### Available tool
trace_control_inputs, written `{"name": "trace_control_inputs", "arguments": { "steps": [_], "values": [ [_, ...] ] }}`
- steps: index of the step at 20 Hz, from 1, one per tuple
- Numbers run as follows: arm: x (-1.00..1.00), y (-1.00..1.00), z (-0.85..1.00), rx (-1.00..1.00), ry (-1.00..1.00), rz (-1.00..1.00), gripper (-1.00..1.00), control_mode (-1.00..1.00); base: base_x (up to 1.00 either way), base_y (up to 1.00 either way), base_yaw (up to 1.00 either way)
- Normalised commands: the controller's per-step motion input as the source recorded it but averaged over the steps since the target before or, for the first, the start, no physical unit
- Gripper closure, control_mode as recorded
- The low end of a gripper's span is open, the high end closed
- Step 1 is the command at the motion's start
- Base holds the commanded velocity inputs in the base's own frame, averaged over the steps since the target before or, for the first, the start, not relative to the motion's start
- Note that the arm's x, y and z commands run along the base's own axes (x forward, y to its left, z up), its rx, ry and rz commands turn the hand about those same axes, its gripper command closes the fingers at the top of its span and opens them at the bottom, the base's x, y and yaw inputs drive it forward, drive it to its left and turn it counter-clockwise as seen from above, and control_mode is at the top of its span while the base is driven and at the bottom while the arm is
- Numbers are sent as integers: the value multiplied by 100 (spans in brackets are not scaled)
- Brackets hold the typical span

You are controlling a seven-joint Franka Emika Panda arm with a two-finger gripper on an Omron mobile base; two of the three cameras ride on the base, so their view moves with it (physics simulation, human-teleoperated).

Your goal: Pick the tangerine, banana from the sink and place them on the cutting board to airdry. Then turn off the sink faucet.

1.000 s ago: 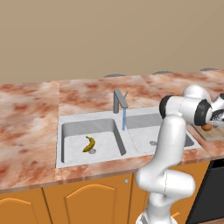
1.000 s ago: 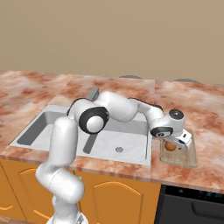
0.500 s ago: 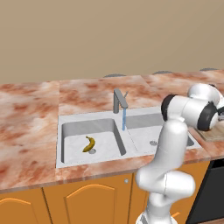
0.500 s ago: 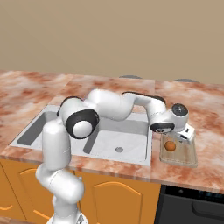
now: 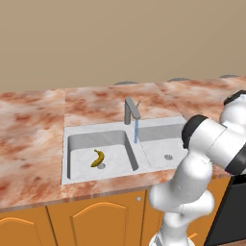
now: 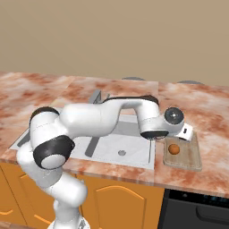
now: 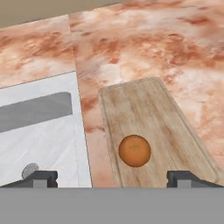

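The tangerine (image 7: 134,151) (image 6: 174,149) lies on the near part of the wooden cutting board (image 7: 148,109) (image 6: 190,156), to the right of the sink (image 6: 134,154). My gripper (image 7: 112,177) hovers above it, open, with nothing between its fingertips (image 7: 41,177) and clear of the fruit. The banana (image 5: 98,158) rests on the floor of the left basin of the sink (image 5: 77,175), near its drain. The sink faucet (image 5: 130,109) stands behind the divider, and a blue stream of water (image 5: 136,130) runs from its spout. In the right base view, my arm hides most of the faucet.
Marbled reddish counter (image 5: 29,129) surrounds the sink. A black oven front (image 6: 197,210) sits below the counter, under the board. Orange cabinet doors (image 5: 96,221) run beneath the sink. The right basin drain (image 7: 29,169) lies just left of the gripper.
My hand has lifted up and away from the tangerine, which stays on the board. The jaws remain open and the banana has not moved.
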Motion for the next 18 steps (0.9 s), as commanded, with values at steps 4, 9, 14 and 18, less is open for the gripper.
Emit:
{"name": "trace_control_inputs", "arguments": {
  "steps": [4,9,14,18],
  "values": [
    [-39,53,14,-9,-5,1,-100,-100,0,0,0],
    [-23,18,89,2,35,0,-100,-100,0,0,0],
    [-20,8,100,6,39,0,-100,-100,0,0,0],
    [-31,7,57,8,16,7,-100,-100,0,0,0]
  ]
}}
